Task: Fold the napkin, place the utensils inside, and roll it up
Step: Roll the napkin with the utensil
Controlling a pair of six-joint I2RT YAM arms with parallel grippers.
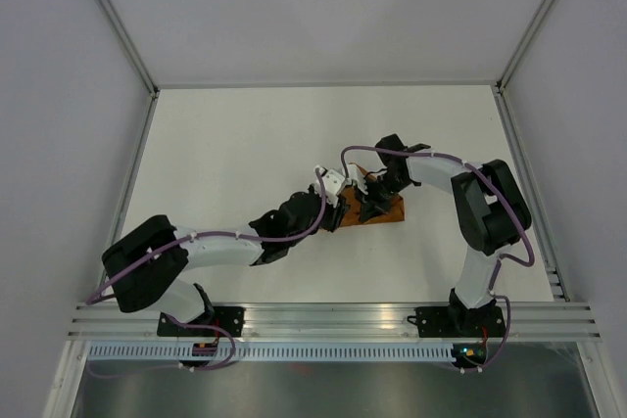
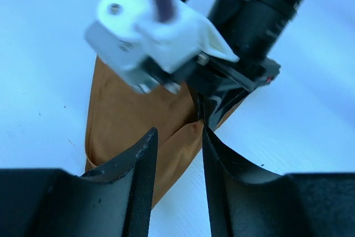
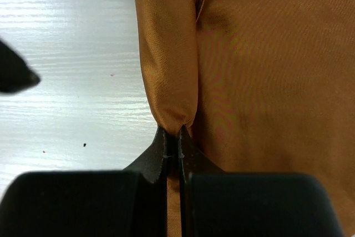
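Seems to be the rolling step. Lying in the middle of the desk (image 1: 245, 144): the napkin (image 1: 387, 212), folded flat. Pinched tight on one fold of it: the right fingers (image 3: 157, 158). Held a little apart over its left edge: the left fingers (image 2: 141, 165) (not squeezing). Next, probably, close and roll it gently. No box or bowl anywhere; no utensils in sight, maybe tucked inside.
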